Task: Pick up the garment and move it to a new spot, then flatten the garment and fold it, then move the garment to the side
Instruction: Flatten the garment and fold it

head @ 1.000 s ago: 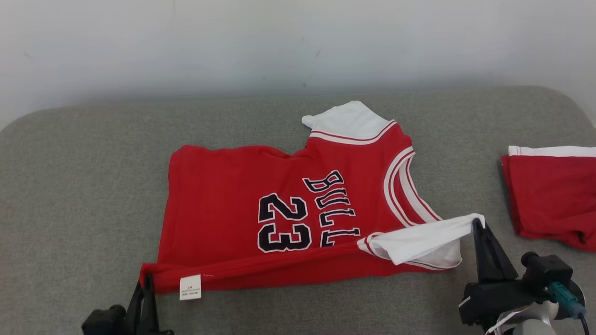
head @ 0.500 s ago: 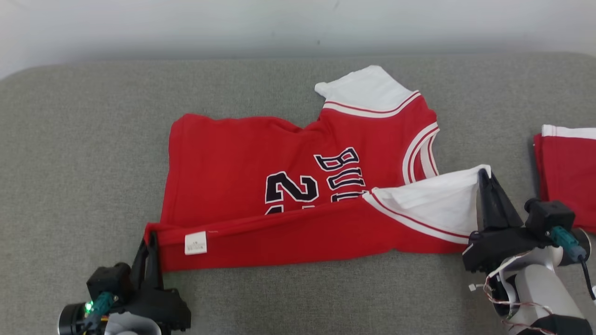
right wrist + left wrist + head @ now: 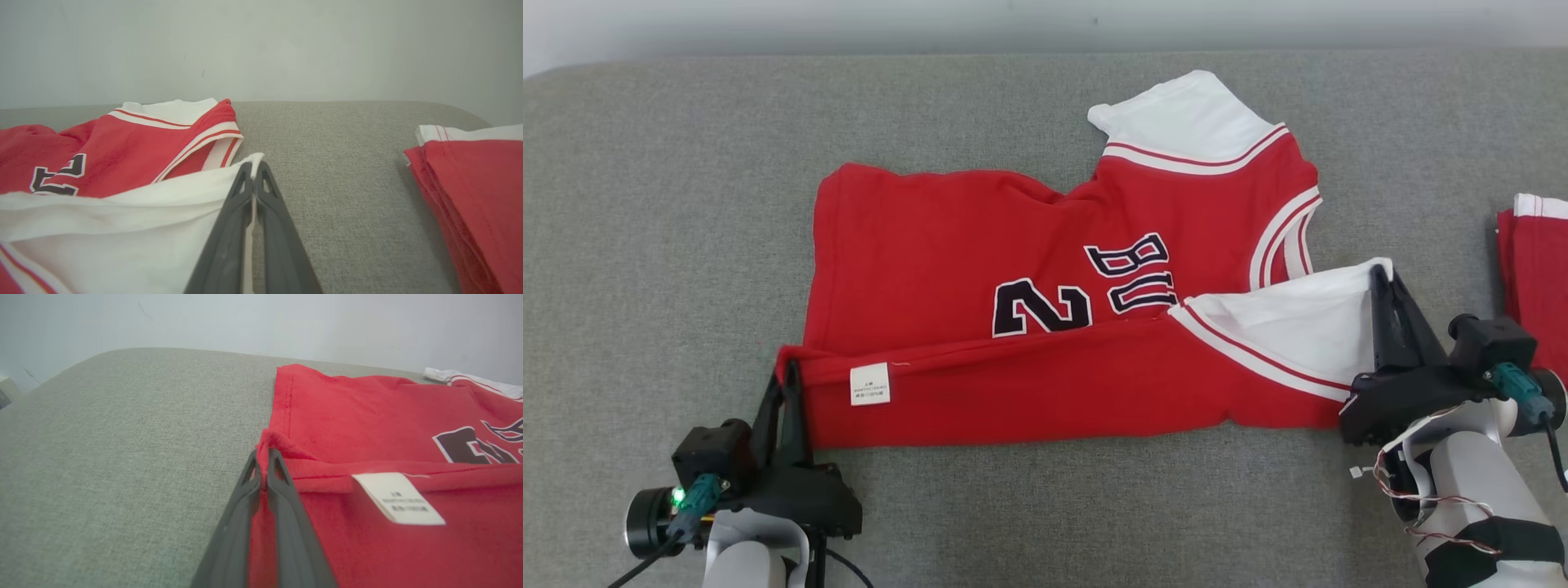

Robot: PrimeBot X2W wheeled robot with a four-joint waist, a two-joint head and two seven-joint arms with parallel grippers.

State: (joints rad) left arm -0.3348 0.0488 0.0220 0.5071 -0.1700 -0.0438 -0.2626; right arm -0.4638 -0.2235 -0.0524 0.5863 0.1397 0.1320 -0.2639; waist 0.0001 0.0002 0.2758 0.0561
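The garment (image 3: 947,245) is a red jersey with white sleeves and black lettering, spread on the grey cushion. Its near edge is lifted and folded away from me, covering part of the number. My left gripper (image 3: 786,377) is shut on the red hem corner (image 3: 267,447) beside a white care label (image 3: 869,384). My right gripper (image 3: 1380,276) is shut on the tip of the white sleeve (image 3: 255,160), which is pulled taut. The far white sleeve (image 3: 1184,122) lies flat.
A second folded red garment with a white band (image 3: 1531,269) lies at the right edge of the cushion (image 3: 670,204), close to my right arm (image 3: 470,183). A pale wall (image 3: 261,49) rises behind the cushion's far edge.
Both grippers have carried the near edge of the garment farther away from me, folding it over the lettering. The head camera has tilted down, shifting the whole picture.
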